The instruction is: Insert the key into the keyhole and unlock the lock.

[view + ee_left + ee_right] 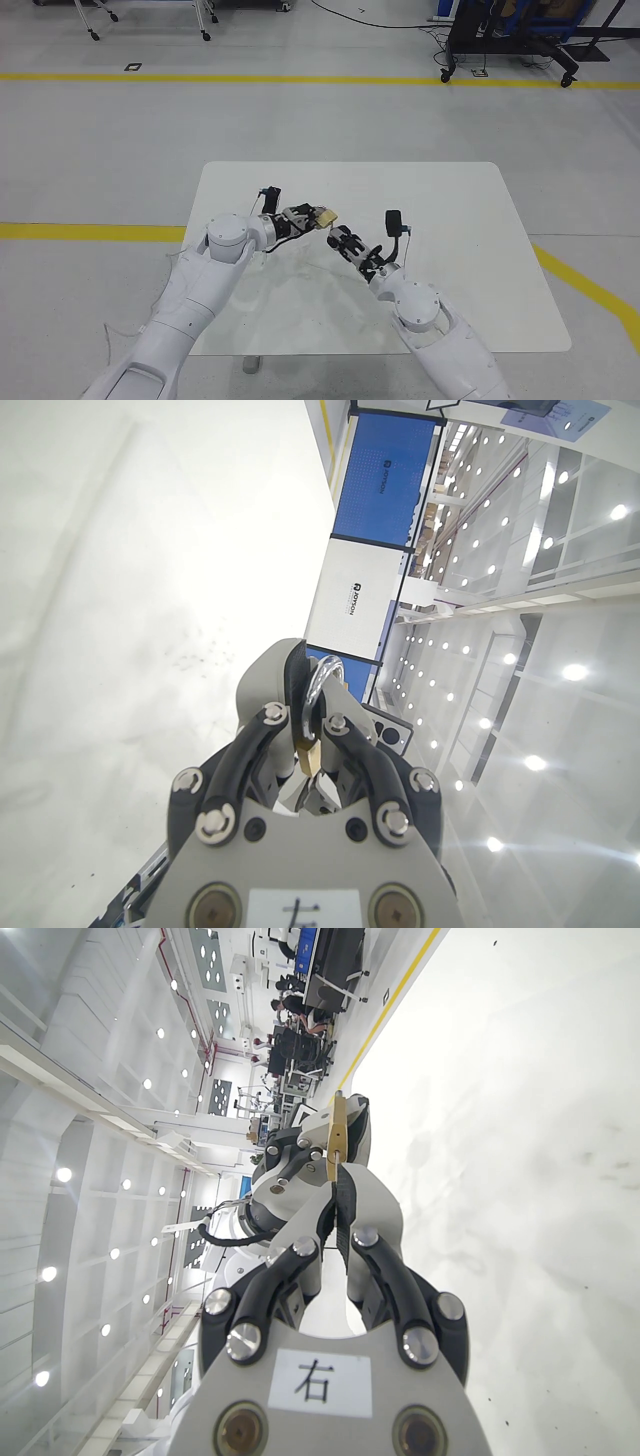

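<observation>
Left gripper (297,217): fingers clenched on the lock (325,216), which is held above the bench (450,200) near its middle. The shackle (325,677) shows between the fingers.

Key (339,1158): the shank meets the edge of the brass lock body at the keyhole (depth of entry cannot be judged).

Right gripper (342,238): fingers grasping the key, just beside the lock.

Assessment: the insertion step is in hand, probably at or near seating. The next move calls for a straight push along the shank. A wrist rotation follows, with the left grip resisting the torque so the lock does not twist.
</observation>
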### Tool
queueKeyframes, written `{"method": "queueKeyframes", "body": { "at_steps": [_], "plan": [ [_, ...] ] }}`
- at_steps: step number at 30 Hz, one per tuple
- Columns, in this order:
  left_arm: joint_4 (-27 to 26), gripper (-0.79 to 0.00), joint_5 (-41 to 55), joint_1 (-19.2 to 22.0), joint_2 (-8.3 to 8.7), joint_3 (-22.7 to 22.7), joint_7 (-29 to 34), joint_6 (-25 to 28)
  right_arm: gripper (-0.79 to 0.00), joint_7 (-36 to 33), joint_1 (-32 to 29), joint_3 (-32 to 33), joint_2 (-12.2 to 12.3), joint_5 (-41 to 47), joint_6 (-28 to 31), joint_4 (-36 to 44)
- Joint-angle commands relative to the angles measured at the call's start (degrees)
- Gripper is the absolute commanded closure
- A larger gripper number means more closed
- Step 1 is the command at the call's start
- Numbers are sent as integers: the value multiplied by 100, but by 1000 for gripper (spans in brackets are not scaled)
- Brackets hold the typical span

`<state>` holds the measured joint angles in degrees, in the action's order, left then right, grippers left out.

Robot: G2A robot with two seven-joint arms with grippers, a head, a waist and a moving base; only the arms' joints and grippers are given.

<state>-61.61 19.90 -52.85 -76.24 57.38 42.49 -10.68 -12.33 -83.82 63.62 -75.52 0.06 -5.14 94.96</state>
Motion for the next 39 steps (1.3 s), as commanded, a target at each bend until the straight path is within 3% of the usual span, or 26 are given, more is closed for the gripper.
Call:
{"method": "queueKeyframes", "body": {
  "at_steps": [1,17,27,39],
  "plan": [
    [-10,0,-78,5,9,-11,79,47,0,-230,-8,99,26,21,47,-10],
    [3,0,-314,87,58,-85,863,259,0,-2540,-181,808,357,-634,604,183],
    [74,0,-354,157,51,-180,1166,500,0,-3876,48,1038,435,651,743,-243],
    [140,0,-323,196,46,-205,1223,577,0,-4021,402,985,467,1047,631,-787]
  ]
}}
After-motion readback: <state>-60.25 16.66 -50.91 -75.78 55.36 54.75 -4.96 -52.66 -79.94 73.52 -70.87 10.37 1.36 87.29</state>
